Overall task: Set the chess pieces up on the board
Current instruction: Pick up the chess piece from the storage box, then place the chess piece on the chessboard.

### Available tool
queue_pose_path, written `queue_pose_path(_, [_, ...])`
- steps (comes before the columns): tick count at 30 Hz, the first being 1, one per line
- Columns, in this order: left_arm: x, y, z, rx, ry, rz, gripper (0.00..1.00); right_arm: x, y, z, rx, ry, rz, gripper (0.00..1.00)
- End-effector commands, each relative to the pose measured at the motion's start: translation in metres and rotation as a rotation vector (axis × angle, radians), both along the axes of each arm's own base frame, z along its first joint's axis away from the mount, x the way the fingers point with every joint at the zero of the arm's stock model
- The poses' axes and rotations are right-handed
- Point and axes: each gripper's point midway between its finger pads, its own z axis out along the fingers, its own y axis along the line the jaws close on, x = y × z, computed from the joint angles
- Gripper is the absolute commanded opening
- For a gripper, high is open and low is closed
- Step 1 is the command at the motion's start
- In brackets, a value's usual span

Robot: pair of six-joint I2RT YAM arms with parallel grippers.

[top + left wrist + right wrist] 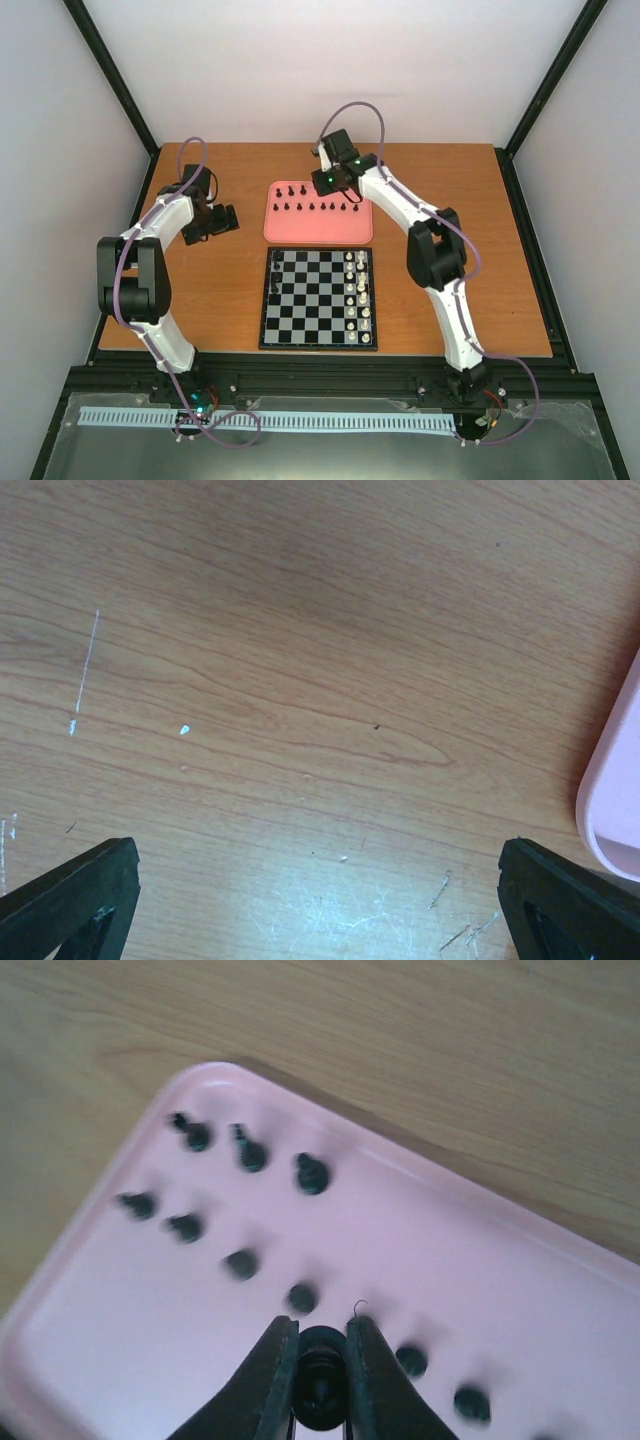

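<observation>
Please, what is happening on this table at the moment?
The right gripper is closed on one black chess piece at the pink tray, where more black pieces stand. On the board, white pieces fill the right side and four black pieces stand at the left edge. The left gripper hangs open over the table.

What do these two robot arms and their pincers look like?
The left arm and right arm are white tubular segments linked by chunky black joints, with a thin purple cable looping along each. The left pincer and right pincer are black, with two tapered fingers. A small green light glows near the right wrist.
</observation>
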Motion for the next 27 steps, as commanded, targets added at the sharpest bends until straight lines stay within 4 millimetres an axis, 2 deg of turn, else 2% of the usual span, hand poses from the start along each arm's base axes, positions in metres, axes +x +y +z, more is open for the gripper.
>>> queue_pose_path(1, [0.01,0.002,0.01,0.013,-0.029,0.003,1.0,-0.056,0.021,0.078,0.035,-0.098,0.102,0.05])
queue_pose_path(4, [0.011,0.003,0.012,0.02,-0.034,0.004,1.0,-0.108,0.036,0.085,0.019,-0.086,0.168,0.05])
queue_pose_path(7, [0.013,0.004,0.016,0.026,-0.044,0.006,1.0,-0.163,0.051,0.084,0.024,-0.064,0.227,0.05])
queue_pose_path(10, [0.015,0.005,0.021,0.029,-0.058,0.008,1.0,-0.211,0.059,0.069,0.026,-0.033,0.266,0.05])
queue_pose_path(13, [0.013,0.006,0.025,0.036,-0.068,0.009,1.0,-0.246,0.068,0.058,0.034,-0.012,0.302,0.05])
queue_pose_path(20, [0.008,0.007,0.03,0.039,-0.09,0.014,1.0,-0.299,0.094,0.037,-0.004,-0.004,0.411,0.05])
queue_pose_path(27, [0.007,0.01,0.037,0.056,-0.108,0.017,1.0,-0.313,0.108,0.02,-0.01,0.011,0.465,0.05])
